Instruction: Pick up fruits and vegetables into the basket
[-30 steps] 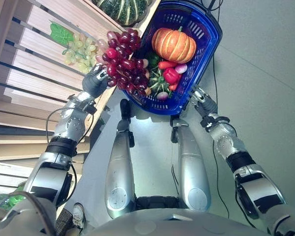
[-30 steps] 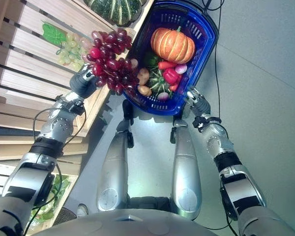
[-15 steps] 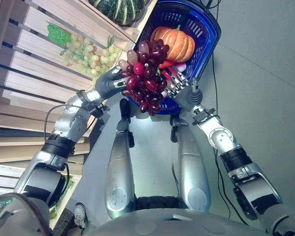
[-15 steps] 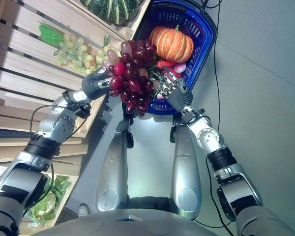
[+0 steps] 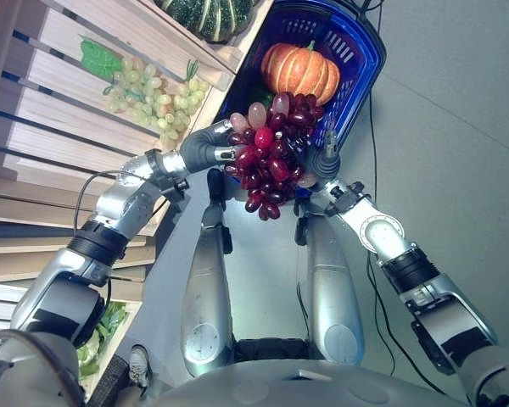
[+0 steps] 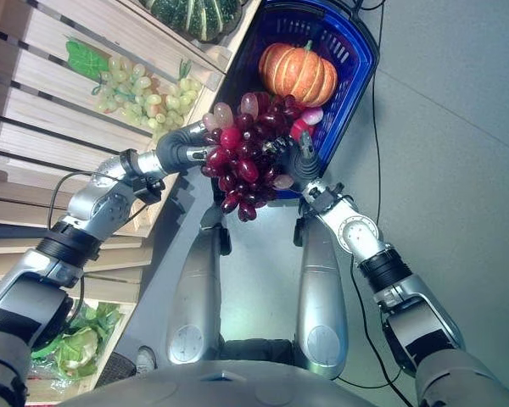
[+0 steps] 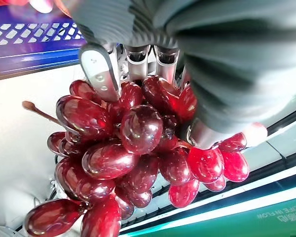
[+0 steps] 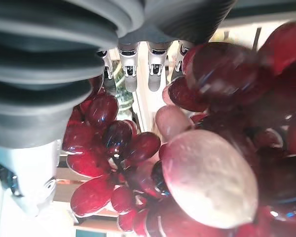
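A bunch of red grapes (image 5: 271,157) hangs in the air in front of the near end of the blue basket (image 5: 358,44). My left hand (image 5: 210,149) is shut on the bunch from the shelf side; its fingers (image 7: 101,74) curl into the top of the grapes (image 7: 138,133). My right hand (image 5: 320,163) rests against the other side of the bunch, its fingers (image 8: 155,64) straight among the grapes (image 8: 207,182). An orange pumpkin (image 5: 301,72) lies in the basket, with small red vegetables (image 6: 310,119) partly hidden behind the bunch.
On the slatted wooden shelf (image 5: 59,127) at the left lies a bunch of green grapes (image 5: 157,89). A striped green squash (image 5: 208,13) sits on the shelf above it. Leafy greens (image 6: 76,348) lie on a lower shelf. Grey floor (image 5: 458,153) spreads to the right.
My left hand carried the red grapes away from the shelf, rightward and slightly up, to the basket's near end. My right hand came up from the basket's rim and now touches the bunch.
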### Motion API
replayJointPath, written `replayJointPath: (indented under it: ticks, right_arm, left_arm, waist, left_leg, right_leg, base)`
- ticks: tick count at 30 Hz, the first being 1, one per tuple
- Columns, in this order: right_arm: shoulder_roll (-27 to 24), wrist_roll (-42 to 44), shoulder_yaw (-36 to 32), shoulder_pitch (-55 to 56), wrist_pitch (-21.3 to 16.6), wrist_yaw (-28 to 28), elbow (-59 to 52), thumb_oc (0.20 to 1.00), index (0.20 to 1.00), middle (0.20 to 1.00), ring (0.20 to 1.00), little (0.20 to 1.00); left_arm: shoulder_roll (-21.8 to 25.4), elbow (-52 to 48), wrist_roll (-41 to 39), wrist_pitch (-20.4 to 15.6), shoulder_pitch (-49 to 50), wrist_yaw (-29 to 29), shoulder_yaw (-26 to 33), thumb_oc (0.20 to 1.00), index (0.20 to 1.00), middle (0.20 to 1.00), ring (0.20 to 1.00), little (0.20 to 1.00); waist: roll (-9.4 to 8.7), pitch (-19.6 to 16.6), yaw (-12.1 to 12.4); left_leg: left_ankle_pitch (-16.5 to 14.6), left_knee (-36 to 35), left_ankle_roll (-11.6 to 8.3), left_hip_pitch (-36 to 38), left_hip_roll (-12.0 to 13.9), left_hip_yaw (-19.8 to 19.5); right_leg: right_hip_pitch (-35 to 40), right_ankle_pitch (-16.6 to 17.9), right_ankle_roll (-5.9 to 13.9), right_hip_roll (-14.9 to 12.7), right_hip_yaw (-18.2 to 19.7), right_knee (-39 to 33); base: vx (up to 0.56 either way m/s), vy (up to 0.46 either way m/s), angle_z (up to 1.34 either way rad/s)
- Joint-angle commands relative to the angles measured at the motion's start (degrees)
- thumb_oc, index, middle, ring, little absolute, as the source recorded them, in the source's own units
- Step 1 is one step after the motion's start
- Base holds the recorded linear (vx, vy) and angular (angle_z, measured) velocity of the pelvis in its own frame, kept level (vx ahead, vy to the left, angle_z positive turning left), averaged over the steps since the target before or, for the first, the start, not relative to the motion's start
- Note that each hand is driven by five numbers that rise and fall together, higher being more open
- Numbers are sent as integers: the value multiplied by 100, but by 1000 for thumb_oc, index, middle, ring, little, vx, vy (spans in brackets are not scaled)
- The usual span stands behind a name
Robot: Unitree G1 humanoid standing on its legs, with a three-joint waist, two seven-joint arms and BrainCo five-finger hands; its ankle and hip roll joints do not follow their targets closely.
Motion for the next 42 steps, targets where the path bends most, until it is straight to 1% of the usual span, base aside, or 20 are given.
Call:
replayJointPath:
  ticks: [1, 7, 12, 17, 22, 26, 28, 31, 34, 35, 36, 37, 38, 40, 41, 42]
  right_arm:
    - [73, 404, 99, -12, -63, 441, -727, 1000, 1000, 1000, 1000, 1000]
    - [-90, 737, 167, -58, -274, 654, -921, 1000, 1000, 1000, 1000, 1000]
    - [-161, 942, 194, -99, -318, 861, -1004, 1000, 1000, 1000, 1000, 1000]
    - [-191, 1041, 251, -175, -264, 1011, -1112, 1000, 1000, 1000, 1000, 1000]
    - [-195, 1038, 322, -231, -316, 1065, -1327, 1000, 1000, 1000, 1000, 1000]
    - [-184, 831, 397, -251, -405, 946, -1425, 1000, 1000, 1000, 1000, 1000]
    - [-172, 631, 459, -251, -483, 748, -1456, 1000, 1000, 1000, 1000, 1000]
    - [-193, 610, 508, -262, -433, 616, -1443, 1000, 1000, 1000, 1000, 1000]
    - [-232, 457, 567, -260, -477, 491, -1446, 1000, 1000, 1000, 1000, 1000]
    - [-246, 384, 593, -251, -496, 421, -1457, 771, 771, 771, 771, 771]
    - [-277, 276, 621, -238, -536, 336, -1462, 573, 573, 573, 573, 573]
    - [-296, 241, 642, -243, -556, 293, -1462, 357, 357, 357, 357, 357]
    - [-311, 208, 660, -235, -569, 249, -1476, 200, 200, 200, 200, 200]
    - [-335, 216, 687, -234, -591, 244, -1459, 200, 200, 200, 200, 200]
    - [-352, 185, 720, -189, -612, 204, -1465, 200, 200, 200, 200, 200]
    - [-358, 175, 728, -190, -623, 184, -1464, 200, 200, 200, 200, 200]
  left_arm:
    - [131, -811, 202, 67, -154, -215, -172, 200, 200, 200, 200, 200]
    - [331, -770, 516, 219, -262, -17, -400, 200, 200, 200, 200, 200]
    - [452, -729, 718, 270, -349, 141, -556, 200, 200, 200, 200, 200]
    - [528, -700, 725, 299, -451, 59, -706, 200, 200, 200, 200, 200]
    - [494, -717, 757, 321, -492, 101, -731, 200, 200, 200, 200, 200]
    - [483, -730, 743, 334, -494, 140, -709, 200, 200, 200, 200, 200]
    - [456, -736, 748, 330, -475, 104, -674, 200, 200, 200, 200, 200]
    - [449, -764, 719, 289, -463, 123, -677, 200, 200, 200, 200, 200]
    - [461, -769, 642, 264, -470, 123, -665, 200, 200, 200, 200, 200]
    - [462, -769, 631, 257, -469, 115, -667, 200, 200, 200, 200, 200]
    - [462, -782, 640, 243, -459, 136, -671, 200, 200, 200, 200, 200]
    - [476, -783, 607, 223, -459, 143, -691, 200, 200, 200, 200, 200]
    - [475, -805, 597, 214, -447, 164, -705, 200, 200, 200, 200, 200]
    - [464, -842, 580, 212, -436, 225, -722, 200, 200, 200, 200, 200]
    - [457, -837, 572, 217, -399, 211, -724, 200, 200, 200, 200, 200]
    - [460, -837, 559, 217, -402, 210, -727, 200, 200, 200, 200, 200]
  waist:
    - [-75, -173, -23]
    - [-82, -173, -35]
    - [-75, -173, -32]
    - [-75, -173, -28]
    - [-78, -173, -24]
    - [-82, -173, -20]
    - [-84, -173, -14]
    - [-75, -173, -12]
    - [-79, -173, -9]
    - [-79, -173, -8]
    - [-78, -173, -11]
    - [-77, -173, -13]
    - [-78, -173, -16]
    - [-81, -173, -18]
    - [-87, -173, -23]
    - [-86, -173, -23]
  left_leg:
    - [-417, 310, 426, -117, -426, 339]
    - [-411, 316, 422, -155, -433, 328]
    - [-410, 289, 426, -144, -448, 327]
    - [-406, 281, 422, -152, -454, 332]
    - [-415, 280, 429, -165, -475, 322]
    - [-415, 272, 434, -165, -490, 310]
    - [-421, 290, 434, -176, -489, 303]
    - [-419, 289, 437, -176, -484, 314]
    - [-408, 284, 438, -187, -486, 315]
    - [-400, 268, 440, -183, -490, 315]
    - [-392, 254, 442, -187, -489, 314]
    - [-383, 247, 439, -192, -484, 317]
    - [-381, 250, 440, -197, -481, 318]
    - [-374, 230, 442, -177, -482, 324]
    - [-543, 267, 422, -56, -493, 312]
    - [-541, 266, 423, -54, -494, 313]
  right_leg:
    - [386, 163, -50, 190, -352, -529]
    - [361, 200, -20, 180, -362, -567]
    - [378, 217, 3, 172, -381, -605]
    - [382, 236, 14, 155, -408, -637]
    - [363, 245, 30, 142, -427, -645]
    - [359, 253, 32, 145, -433, -657]
    - [345, 251, 30, 139, -440, -642]
    - [340, 246, 23, 143, -448, -635]
    - [332, 252, 17, 147, -450, -639]
    - [338, 257, 16, 149, -453, -653]
    - [328, 262, 14, 154, -448, -657]
    - [320, 269, 12, 155, -447, -661]
    - [314, 268, 9, 158, -443, -658]
    - [337, 265, 3, 167, -444, -673]
    - [445, 98, 31, 169, -418, -618]
    - [448, 99, 31, 169, -420, -620]
  base:
    - [0, 0, 0]
    - [0, 0, 0]
    - [0, 0, 0]
    - [0, 0, 0]
    - [0, 0, 0]
    - [0, 0, 0]
    - [0, 0, 0]
    - [0, 0, 0]
    - [0, 0, 0]
    - [0, 0, 0]
    - [0, 0, 0]
    - [0, 0, 0]
    - [0, 0, 0]
    - [36, 2, 0]
    - [72, 1, 0]
    - [71, 0, 1]
